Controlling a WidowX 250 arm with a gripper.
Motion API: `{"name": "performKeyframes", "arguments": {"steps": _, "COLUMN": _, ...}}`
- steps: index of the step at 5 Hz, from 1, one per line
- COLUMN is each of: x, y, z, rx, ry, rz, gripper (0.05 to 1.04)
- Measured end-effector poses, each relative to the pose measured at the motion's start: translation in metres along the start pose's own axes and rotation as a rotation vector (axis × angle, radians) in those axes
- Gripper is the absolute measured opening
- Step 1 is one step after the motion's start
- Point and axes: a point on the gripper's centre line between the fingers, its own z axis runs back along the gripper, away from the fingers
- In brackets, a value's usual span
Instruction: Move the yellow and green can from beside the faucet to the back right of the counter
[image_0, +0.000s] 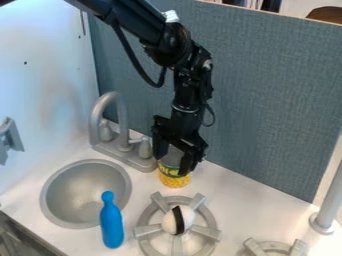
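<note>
At the far left, a grey bracket-like piece (10, 138) sits against the white side wall (50, 75). Next comes the round, dull grey sink basin (72, 187), set into the white counter (244, 197). A smooth, bright blue pin-shaped object (112, 226), with a small rounded head, narrow neck and fuller body, is at the basin's right side, its head overlapping the basin in view; whether it stands or lies I cannot tell. Behind the basin rises the grey curved faucet (113, 96), with a knob on either side of its spout

Right of the faucet, the black arm (137, 22) comes down from the top edge, and its gripper (172, 165) hangs at the can (175, 180), overlapping its upper part. I cannot tell whether the gripper is spread around the can or pinching it. The can appears upright on the counter, just beside the faucet's base and behind the nearer burner. It is short and round, greyish above, with a green band bearing yellow lettering and a bright yellow, kernel-patterned lower part

The grey ring-shaped burner (148, 215) has a white rounded piece with a black stripe (178, 220) at its middle. Beyond stand a blue-grey panel (267, 100), a second burner (274, 246) and a grey post (329, 202)
</note>
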Motion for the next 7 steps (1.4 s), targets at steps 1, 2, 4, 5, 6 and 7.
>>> {"name": "performKeyframes", "arguments": {"steps": 1, "x": -0.006, "y": -0.002, "z": -0.018, "rx": -0.007, "ry": 0.05, "rz": -0.003, "gripper": 1.0}}
{"name": "performKeyframes", "arguments": {"steps": 2, "x": -0.003, "y": 0.0, "z": -0.02, "rx": 0.003, "ry": 0.028, "rz": -0.012, "gripper": 1.0}}
{"name": "performKeyframes", "arguments": {"steps": 4, "x": 0.007, "y": 0.042, "z": -0.004, "rx": -0.028, "ry": -0.013, "rz": 0.067, "gripper": 1.0}}
{"name": "performKeyframes", "arguments": {"steps": 5, "x": 0.016, "y": 0.059, "z": 0.006, "rx": -0.027, "ry": -0.049, "rz": 0.101, "gripper": 1.0}}
{"name": "performKeyframes", "arguments": {"steps": 6, "x": 0.02, "y": 0.071, "z": -0.003, "rx": -0.032, "ry": -0.037, "rz": 0.154, "gripper": 1.0}}
{"name": "performKeyframes", "arguments": {"steps": 7, "x": 0.027, "y": 0.075, "z": -0.01, "rx": -0.019, "ry": -0.001, "rz": 0.167, "gripper": 1.0}}
